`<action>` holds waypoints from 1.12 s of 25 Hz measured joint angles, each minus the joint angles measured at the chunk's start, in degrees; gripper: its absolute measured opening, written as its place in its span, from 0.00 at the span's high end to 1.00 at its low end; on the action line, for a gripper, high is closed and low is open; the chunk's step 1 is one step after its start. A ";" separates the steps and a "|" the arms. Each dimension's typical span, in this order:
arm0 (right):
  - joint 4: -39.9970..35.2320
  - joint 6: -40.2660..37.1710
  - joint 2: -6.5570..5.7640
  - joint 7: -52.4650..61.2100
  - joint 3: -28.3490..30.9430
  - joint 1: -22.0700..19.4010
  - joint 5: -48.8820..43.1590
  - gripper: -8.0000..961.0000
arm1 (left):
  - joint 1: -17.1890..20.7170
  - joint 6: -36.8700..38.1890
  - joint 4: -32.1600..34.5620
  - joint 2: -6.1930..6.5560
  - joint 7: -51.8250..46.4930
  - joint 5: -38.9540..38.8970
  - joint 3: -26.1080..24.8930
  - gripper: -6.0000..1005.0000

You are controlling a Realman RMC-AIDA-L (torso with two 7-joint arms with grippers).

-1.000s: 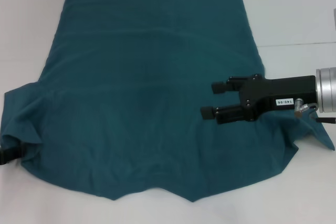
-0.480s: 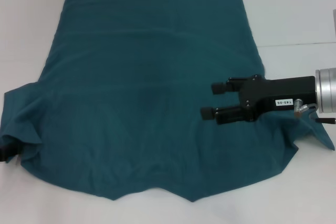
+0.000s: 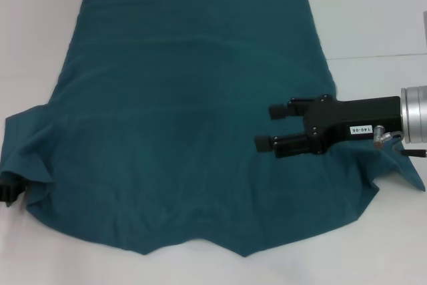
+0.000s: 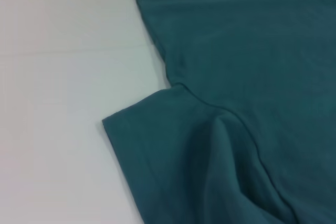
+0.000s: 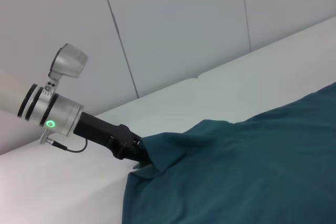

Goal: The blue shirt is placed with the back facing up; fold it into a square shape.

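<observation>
The blue shirt lies spread flat on the white table, hem far from me and collar near me. My right gripper hovers open over the shirt's right side, fingers pointing left, nothing between them. At the far left edge my left gripper is mostly hidden under the bunched left sleeve. In the right wrist view the left gripper meets the raised sleeve edge, still closing on the cloth. The left wrist view shows that sleeve and the shirt's side edge.
The white table reaches past the shirt on all sides, with a seam line at the right. A pale panelled wall stands behind the left arm. The right sleeve lies under the right wrist.
The left gripper and the sleeve fold around it have shifted slightly at the left edge. The right gripper has stayed where it was.
</observation>
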 joint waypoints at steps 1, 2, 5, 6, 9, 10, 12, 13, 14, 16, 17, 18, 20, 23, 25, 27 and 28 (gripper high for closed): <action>0.01 0.00 0.00 0.00 0.00 -0.01 0.00 0.05 | -0.14 -0.03 -0.03 0.00 -0.11 0.00 0.00 0.55; 0.01 0.01 0.00 0.00 0.01 -0.01 0.00 0.05 | -0.36 -0.07 -0.07 0.04 -0.47 0.08 -0.10 0.57; 0.05 0.07 0.00 0.00 0.01 -0.02 0.00 0.05 | -0.58 -0.10 -0.12 0.13 -0.75 0.14 -0.24 0.64; 0.07 0.10 0.00 0.00 0.04 -0.01 0.00 0.05 | -0.65 -0.11 -0.13 0.14 -0.76 0.15 -0.22 0.66; 0.19 0.16 0.00 0.00 0.18 -0.01 0.00 0.05 | -0.93 -0.22 0.22 0.08 -0.45 0.40 -0.04 0.78; 0.25 0.18 0.00 0.00 0.24 -0.02 0.01 0.05 | -0.93 -0.22 0.22 0.08 -0.45 0.40 -0.04 0.82; 0.34 0.31 0.00 0.00 0.32 -0.11 0.45 0.05 | -1.13 -0.04 1.20 0.08 -0.40 0.89 -0.01 0.89; 0.37 0.38 0.00 0.00 0.30 -0.29 0.90 0.05 | -1.19 0.18 2.14 0.08 -0.45 1.29 0.00 0.91; 0.38 0.41 0.00 -0.06 0.24 -0.44 1.40 0.05 | -1.21 0.27 2.68 0.07 -0.49 1.46 0.00 0.94; 0.39 0.46 0.00 -0.33 0.24 -0.74 2.21 0.05 | -1.22 0.53 4.42 0.00 -0.65 1.98 0.34 1.00; 0.40 0.52 0.00 -0.46 0.34 -0.84 2.39 0.05 | -1.22 0.57 5.11 -0.01 -0.69 2.12 0.78 0.99; 0.42 0.54 0.00 -0.54 0.43 -0.89 2.47 0.05 | -1.22 0.62 5.85 -0.05 -0.72 2.21 1.55 0.99; 0.46 0.69 0.00 -0.59 0.53 -1.09 2.53 0.05 | -1.21 0.64 7.29 -0.09 -0.89 2.31 3.24 0.99; 0.49 0.74 0.00 -0.65 0.54 -1.43 2.86 0.05 | -1.20 0.66 9.53 -0.21 -1.36 2.38 5.32 0.99; 0.49 0.75 0.00 -0.75 0.59 -1.78 3.20 0.05 | -1.20 0.65 11.61 -0.40 -1.65 2.38 6.90 0.99; 0.48 0.74 0.00 -1.08 0.66 -2.24 3.78 0.05 | -1.20 0.66 13.14 -0.47 -1.80 2.41 8.67 0.99; 0.49 0.74 0.00 -1.47 0.68 -2.59 4.25 0.05 | -1.16 0.66 14.02 -0.47 -1.74 2.46 10.07 0.99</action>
